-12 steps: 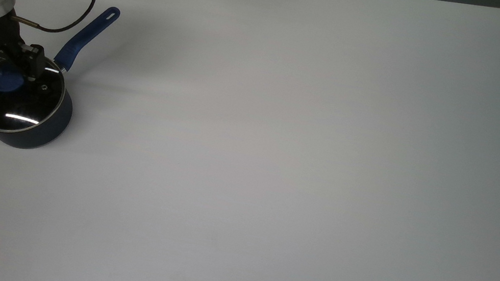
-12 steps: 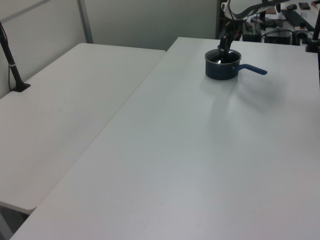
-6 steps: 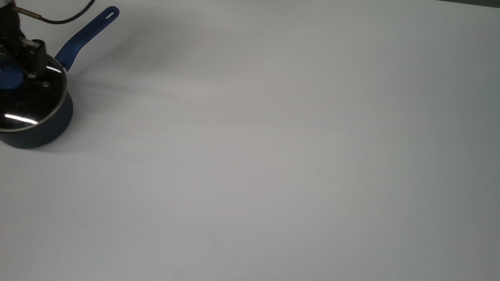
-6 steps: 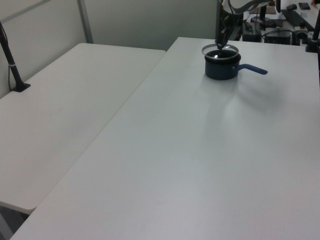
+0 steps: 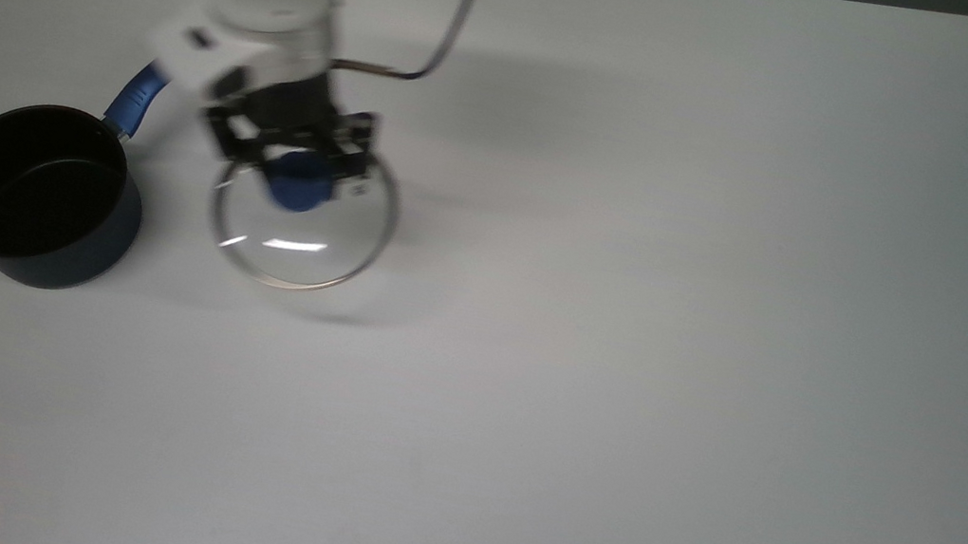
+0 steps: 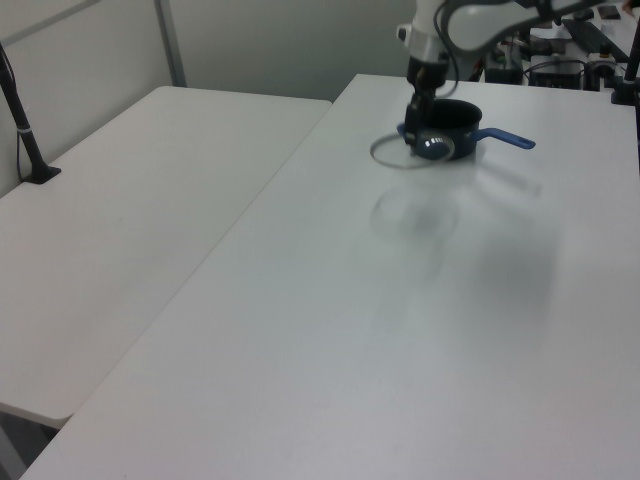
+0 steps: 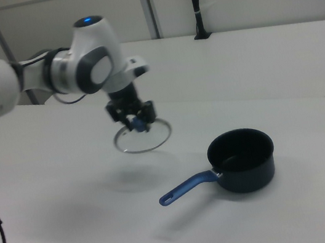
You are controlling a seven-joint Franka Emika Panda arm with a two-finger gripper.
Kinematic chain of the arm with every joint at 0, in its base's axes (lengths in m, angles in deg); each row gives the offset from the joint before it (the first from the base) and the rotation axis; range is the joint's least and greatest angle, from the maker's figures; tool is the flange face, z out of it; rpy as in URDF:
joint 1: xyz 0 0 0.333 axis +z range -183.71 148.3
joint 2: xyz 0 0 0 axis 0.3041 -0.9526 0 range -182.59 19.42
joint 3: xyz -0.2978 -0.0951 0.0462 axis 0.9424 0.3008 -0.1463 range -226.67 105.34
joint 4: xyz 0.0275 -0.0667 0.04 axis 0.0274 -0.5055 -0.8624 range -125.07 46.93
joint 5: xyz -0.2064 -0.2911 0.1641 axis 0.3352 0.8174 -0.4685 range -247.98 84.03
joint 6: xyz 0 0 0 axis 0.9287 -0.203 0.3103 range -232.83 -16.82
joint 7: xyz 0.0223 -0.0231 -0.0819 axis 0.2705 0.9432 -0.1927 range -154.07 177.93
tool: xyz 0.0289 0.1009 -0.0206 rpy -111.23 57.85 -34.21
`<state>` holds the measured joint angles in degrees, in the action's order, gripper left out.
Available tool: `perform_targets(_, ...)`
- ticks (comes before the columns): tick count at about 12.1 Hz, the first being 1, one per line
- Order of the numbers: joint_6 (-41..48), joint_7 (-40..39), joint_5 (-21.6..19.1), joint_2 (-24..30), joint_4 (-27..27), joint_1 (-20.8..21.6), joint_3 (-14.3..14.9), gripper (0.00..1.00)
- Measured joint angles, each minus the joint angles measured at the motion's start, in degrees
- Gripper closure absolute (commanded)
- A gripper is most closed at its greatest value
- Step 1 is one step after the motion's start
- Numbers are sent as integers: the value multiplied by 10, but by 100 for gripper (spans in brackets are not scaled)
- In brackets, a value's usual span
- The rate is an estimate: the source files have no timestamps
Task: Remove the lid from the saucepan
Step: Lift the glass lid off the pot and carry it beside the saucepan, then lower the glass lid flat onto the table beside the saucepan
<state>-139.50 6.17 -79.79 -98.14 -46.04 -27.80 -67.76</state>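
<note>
The saucepan [image 5: 39, 196] stands uncovered on the white table [image 5: 675, 339], near the top view's left edge, and I can look straight into its black inside. Its blue handle [image 7: 186, 188] points away from the pot; in the right view it lies toward the right view's left.

The lid [image 5: 300, 230] is no more on the pot. The gripper [image 5: 299, 150] is clenched on the blue knob [image 5: 298, 177] of the lid and carries it in the air. In the right view the glass disc hangs clearly above the table, and a soft shadow [image 7: 128, 180] lies on the surface under it. In the top view the lid is to the right of the saucepan and apart from it, with bare table between them.

So the main part of the task looks done to me: the lid is lifted and separated from the pot. What is left, I think, is to lower the lid to the table and let go of the knob.
</note>
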Motion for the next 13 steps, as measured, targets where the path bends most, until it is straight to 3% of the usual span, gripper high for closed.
perform_targets(2, -4, 39, 13, 40, -79, 25, -22, 59)
perform_targets(6, -78, 155, 59, 44, -181, 106, -23, 58)
perform_targets(7, -91, 171, 62, 40, -191, 111, -23, 52)
perform_targets(8, -98, 183, 62, 35, -195, 111, -23, 20)
perform_targets(9, -99, 187, 62, 32, -196, 113, -23, 0)
perform_targets(13, -78, 200, 62, 32, -189, 125, -23, 0)
